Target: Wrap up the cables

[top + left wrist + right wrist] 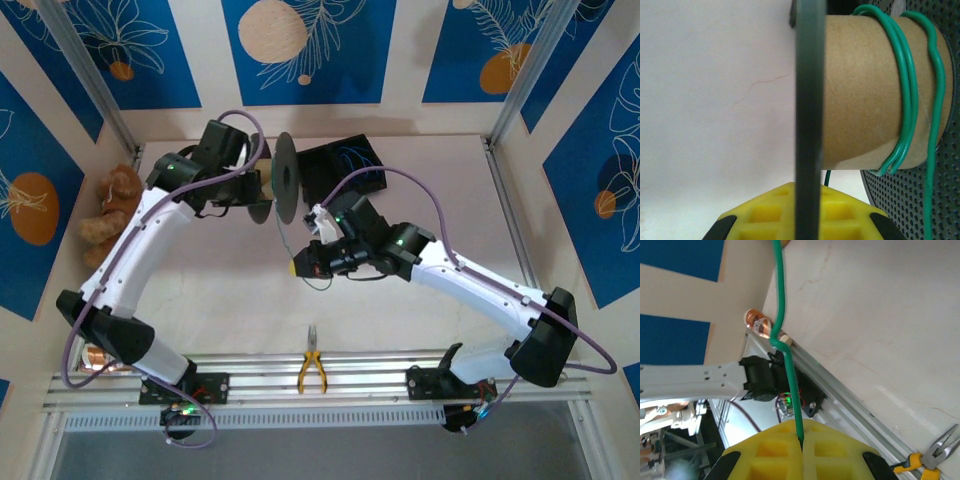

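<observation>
**Top view.** At centre, right gripper [298,268], yellow pads pressed together on the thin green cable [281,238]. Cable leading up from there to the black-flanged spool with a brown cardboard core [284,180], upper centre of the frame. Just left of the spool, left gripper [258,188], clamped on one flange. Right of the spool, open black box [345,170] with thin blue strands [352,155] inside. At left edge, brown plush toy [110,205]. At lower centre, yellow-handled pliers [312,372] lying across the silver aluminium rail [400,362]

**Left wrist view.** At bottom edge, left gripper [807,222], ribbed yellow pads [765,215] pinching the near black flange [810,100], seen edge-on as a vertical bar in mid-frame. Right of it, cardboard core [855,90] carrying a few turns of the cable [905,95], wound close against the perforated far flange [905,200]. One strand dropping below the core at lower centre

**Right wrist view.** At bottom centre, right gripper [801,452], pads shut tight on the cable [782,315], rising with one kink to the top edge. Beside the kink, small copper wire coil [757,322]. Pliers [932,455] in the lower right corner, near the rail [850,395]
</observation>
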